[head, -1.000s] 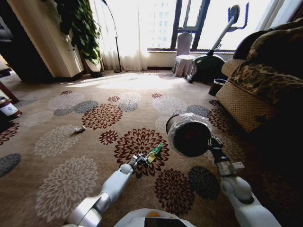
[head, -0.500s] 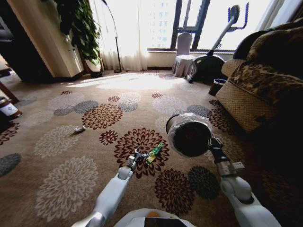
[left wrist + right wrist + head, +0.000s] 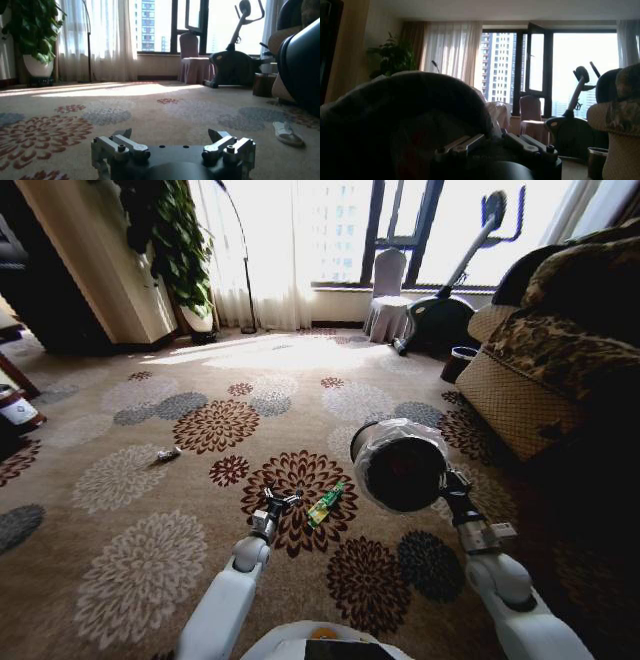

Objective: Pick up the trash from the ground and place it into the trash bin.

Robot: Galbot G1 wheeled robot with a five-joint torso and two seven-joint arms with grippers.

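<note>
Fingers of the left gripper (image 3: 277, 501) stand spread and empty, well above the flowered carpet, moving away from the green wrapper (image 3: 325, 504). Right gripper (image 3: 495, 144) holds the round black trash bin with shiny clear liner (image 3: 400, 465), tilted. The left arm is withdrawing upward; the wrapper still lies on the carpet.

I'm looking into a home living room: a flower-patterned carpet (image 3: 200, 430), a patterned sofa (image 3: 560, 360), sheer curtains (image 3: 270, 250) at a tall window (image 3: 400, 230) facing high-rise blocks, a potted plant (image 3: 180, 240) in the corner, and an exercise bike (image 3: 450, 290) by a covered chair (image 3: 387, 295).
</note>
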